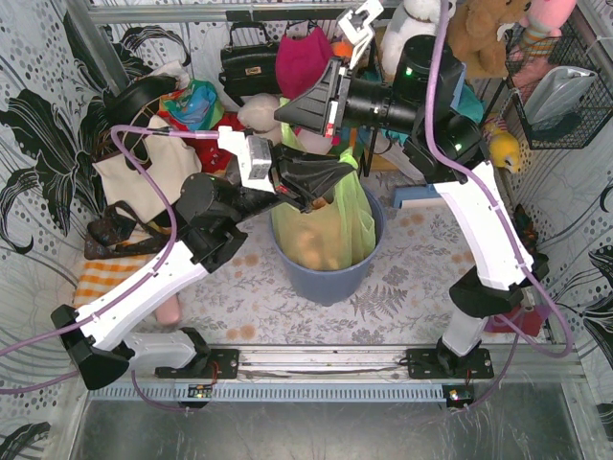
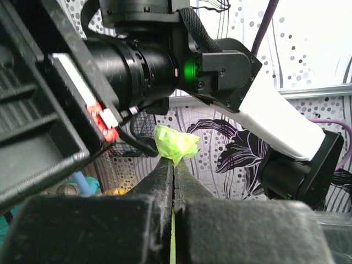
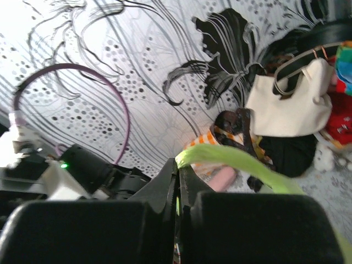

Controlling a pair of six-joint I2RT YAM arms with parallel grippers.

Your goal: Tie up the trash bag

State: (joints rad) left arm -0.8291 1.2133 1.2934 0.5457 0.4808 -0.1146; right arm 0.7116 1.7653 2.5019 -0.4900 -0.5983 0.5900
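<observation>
Over the blue-grey round plastic bin [image 1: 321, 283], I have the thin, translucent lime-green trash bag [image 1: 330, 216] caught at two parts of its mouth. The left gripper [image 2: 173, 163] has its fingers pressed together on a bunched tuft of the green film. The right gripper [image 3: 177, 166] pinches a stretched green strip the same way. The bag stands in the bin with crumpled tan paper showing through, its top drawn up between the two grippers. The pinches hold both ends taut, I judge, so they can be crossed and knotted; a slipped end would spoil the tie.
</observation>
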